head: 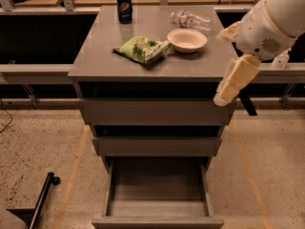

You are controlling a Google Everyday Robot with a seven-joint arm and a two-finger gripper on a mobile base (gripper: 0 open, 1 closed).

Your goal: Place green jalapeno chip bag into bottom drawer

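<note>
- At the right front corner of the grey cabinet (95,67): gripper (225,93), cream-coloured, pointing down and a little leftward from the white arm (269,20).
- Tip in line with the right end of the top drawer (157,111) and overlapping it in the view; contact with the drawer front cannot be told.
- Apart or together: apart. Nothing seen in its hold.
- Well apart from the gripper, on the cabinet top: green jalapeno chip bag (142,49), lying flat near the middle, its right end just beside the white bowl (187,40).
- Behind the bowl: clear plastic bottle (191,19) lying on its side.
- At the back of the top, left of the bottle: dark blue Pepsi can (124,6), upright.
- Below the top drawer: middle drawer (157,146), pushed in.
- Lowest down: bottom drawer (157,208), pulled far out toward the camera, its grey inside showing.
- On the speckled floor (33,151): orange tape lines either side of the cabinet, and a black bar (42,200) at lower left.
</note>
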